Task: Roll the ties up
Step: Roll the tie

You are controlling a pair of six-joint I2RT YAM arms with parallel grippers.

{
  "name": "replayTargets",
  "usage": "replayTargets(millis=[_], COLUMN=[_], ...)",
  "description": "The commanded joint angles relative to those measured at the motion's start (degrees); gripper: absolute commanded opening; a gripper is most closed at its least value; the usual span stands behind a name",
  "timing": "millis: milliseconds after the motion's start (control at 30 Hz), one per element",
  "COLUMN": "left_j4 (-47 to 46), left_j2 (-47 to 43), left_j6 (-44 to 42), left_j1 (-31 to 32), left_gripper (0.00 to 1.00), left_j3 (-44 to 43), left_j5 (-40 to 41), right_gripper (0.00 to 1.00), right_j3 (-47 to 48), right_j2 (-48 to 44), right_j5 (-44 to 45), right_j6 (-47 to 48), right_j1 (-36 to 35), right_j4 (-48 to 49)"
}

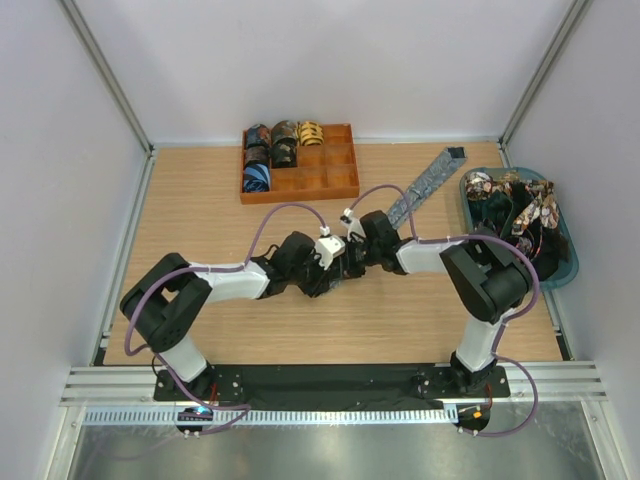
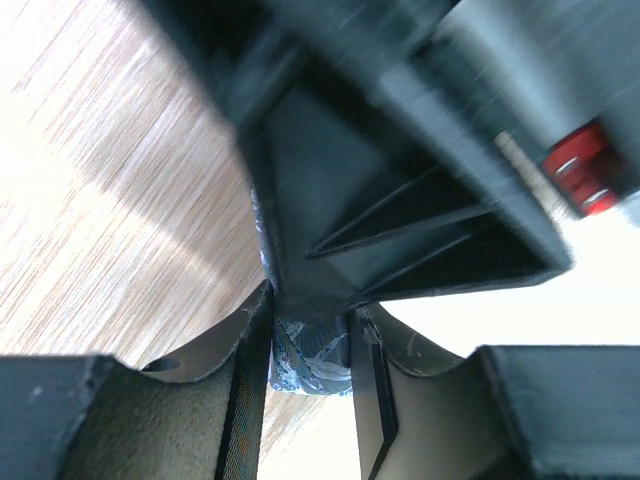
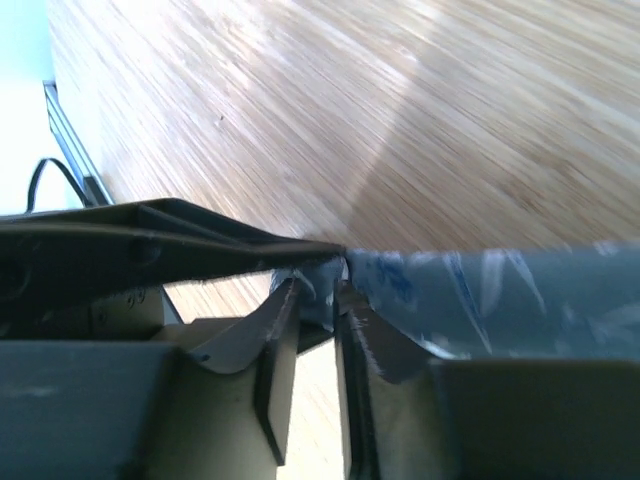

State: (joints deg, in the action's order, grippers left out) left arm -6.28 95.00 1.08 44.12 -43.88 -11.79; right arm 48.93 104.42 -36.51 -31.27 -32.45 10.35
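The left gripper (image 2: 310,318) pinches the tie (image 2: 312,365). Its two fingers (image 2: 250,385) press a small grey-blue bundle from both sides, and the fabric fills the gap between them. The right gripper (image 3: 320,288) has its jaws nearly together, with only a thin slit. The edge of the tie lies at the tips, but I cannot tell if they press it or only touch it. In the right wrist view the tie goes off to the right as a flat band.

The left wrist view shows the dark body of the other gripper just above its own fingers, very near.

Only the top view shows the rest. The grippers meet in the middle of the table (image 1: 200,200). The tie runs from them up and to the right, and its far end lies near the back edge, just beside the bin (image 1: 568,268) of loose ties (image 1: 515,195). The tray (image 1: 335,180) with rolled ties (image 1: 270,150) stands at the back, apart from the arms. Wood shows to the left and in front of the arms. Walls (image 1: 60,200) stand close on three sides.
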Motion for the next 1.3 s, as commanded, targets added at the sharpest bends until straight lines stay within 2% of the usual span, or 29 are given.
replayTargets(millis=[0,200,333,533,600,667,700,733,833,933,1033,1133,1267], left_j4=[1.19,1.54,1.80,3.29,4.43,5.57,5.75,6.02,6.54,10.32,13.13,15.77,18.05], left_j2=[0.36,0.18,0.36,1.06,1.50,1.85,1.77,1.68,1.59,2.20,3.00,3.26,3.70], left_j6=[0.67,0.68,0.68,1.37,1.90,2.34,2.43,2.52,3.05,3.66,3.93,4.10,4.89], left_j1=[-0.44,-0.35,-0.44,-0.35,-0.35,-0.35,-0.35,-0.35,-0.26,-0.26,-0.17,0.00,0.00], left_gripper=[0.35,0.35,0.35,0.36,0.37,0.38,0.38,0.38,0.38,0.39,0.39,0.39,0.40], left_j3=[1.51,1.78,1.69,0.55,-0.24,-0.77,-1.12,-1.04,-1.65,-3.67,-5.25,-6.22,-7.80], left_j5=[1.95,2.21,2.47,3.26,3.70,3.62,3.71,3.71,3.53,3.53,4.05,4.58,4.24], right_gripper=[0.29,0.34,0.34,0.34,0.34,0.36,0.37,0.38,0.39,0.39,0.40,0.40,0.44], right_j3=[-1.98,-6.64,-10.42,-17.10,-18.25,-17.73,-16.94,-16.59,-16.06,-16.23,-13.69,-8.51,1.23], right_j2=[-5.80,-12.74,-17.75,-31.19,-34.53,-38.06,-39.11,-40.34,-40.96,-40.26,-36.14,-28.24,-17.26], right_j5=[2.67,8.11,10.75,20.06,23.92,33.57,36.22,42.60,52.47,57.51,63.92,71.04,78.34], right_j6=[-3.27,-5.82,-6.09,2.24,4.27,7.44,8.49,10.16,12.62,15.87,20.01,23.96,28.97], right_j1=[1.76,5.81,8.80,5.13,-0.14,-5.14,-11.00,-13.67,-24.30,-32.73,-40.90,-47.42,-52.70], right_j4=[3.62,4.85,4.51,-1.73,-4.79,-7.79,-9.89,-10.00,-12.02,-10.62,-10.61,-12.45,-17.36])
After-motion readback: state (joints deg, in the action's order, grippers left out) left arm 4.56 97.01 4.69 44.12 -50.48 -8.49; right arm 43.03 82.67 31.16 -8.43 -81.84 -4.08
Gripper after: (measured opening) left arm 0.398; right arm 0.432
